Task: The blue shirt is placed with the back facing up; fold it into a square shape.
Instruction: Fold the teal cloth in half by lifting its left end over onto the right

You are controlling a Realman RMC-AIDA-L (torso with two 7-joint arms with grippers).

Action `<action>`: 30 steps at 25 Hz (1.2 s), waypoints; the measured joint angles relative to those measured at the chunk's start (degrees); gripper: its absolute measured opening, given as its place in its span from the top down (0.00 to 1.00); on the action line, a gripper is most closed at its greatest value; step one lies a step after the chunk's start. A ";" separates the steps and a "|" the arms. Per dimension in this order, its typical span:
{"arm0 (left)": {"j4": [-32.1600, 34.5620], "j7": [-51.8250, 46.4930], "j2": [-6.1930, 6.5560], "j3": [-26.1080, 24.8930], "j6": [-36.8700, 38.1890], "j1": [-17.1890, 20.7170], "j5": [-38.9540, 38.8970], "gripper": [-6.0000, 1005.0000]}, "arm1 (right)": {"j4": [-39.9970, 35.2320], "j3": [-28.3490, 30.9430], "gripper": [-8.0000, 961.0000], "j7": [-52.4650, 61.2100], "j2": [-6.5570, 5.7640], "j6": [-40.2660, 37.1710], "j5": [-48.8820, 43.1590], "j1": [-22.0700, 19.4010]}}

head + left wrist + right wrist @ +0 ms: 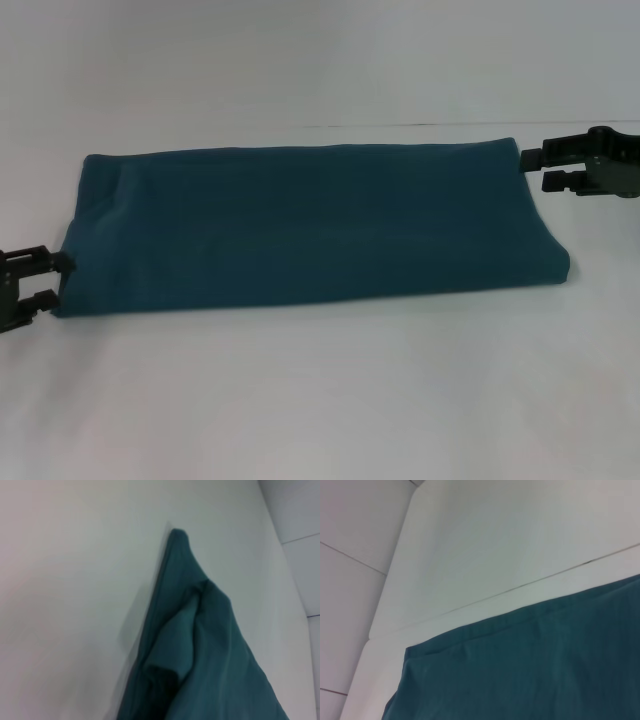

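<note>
The blue shirt lies flat on the white counter, folded into a long, thick band that runs across the middle of the head view. Its upper surface is plain, with no lettering showing. The band's long edges are fairly straight; its end toward the robot's right is rounded and bulky, and its end toward the robot's left is squarer, with a soft crease near the far corner.

The left end effector sits low at the near corner of the shirt's left end, its two dark fingers spread one above the other, with the tips just beside the cloth edge and nothing between them. The right end effector sits at the far corner of the shirt's right end, its fingers likewise spread and empty, with the tips just beside the fabric.

In the left wrist view the blue shirt appears as stacked layers with a loose inner fold, tapering to a far corner on the counter. In the right wrist view the blue shirt shows a smooth folded edge below a thin seam line in the counter.
</note>
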 joint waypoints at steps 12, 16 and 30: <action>-3.72 -1.46 -0.55 -0.12 -5.32 0.82 0.07 0.40 | -0.04 -0.27 0.37 0.10 -0.04 -0.34 0.00 -0.01; -4.60 -1.58 -0.65 -0.28 -6.45 0.81 0.06 0.40 | -0.19 -0.27 0.37 0.10 0.09 -0.34 0.01 -0.01; -5.74 -4.06 -1.00 -0.80 -10.25 0.89 -0.45 0.40 | 0.12 -0.03 0.37 0.11 0.31 -0.34 0.01 -0.02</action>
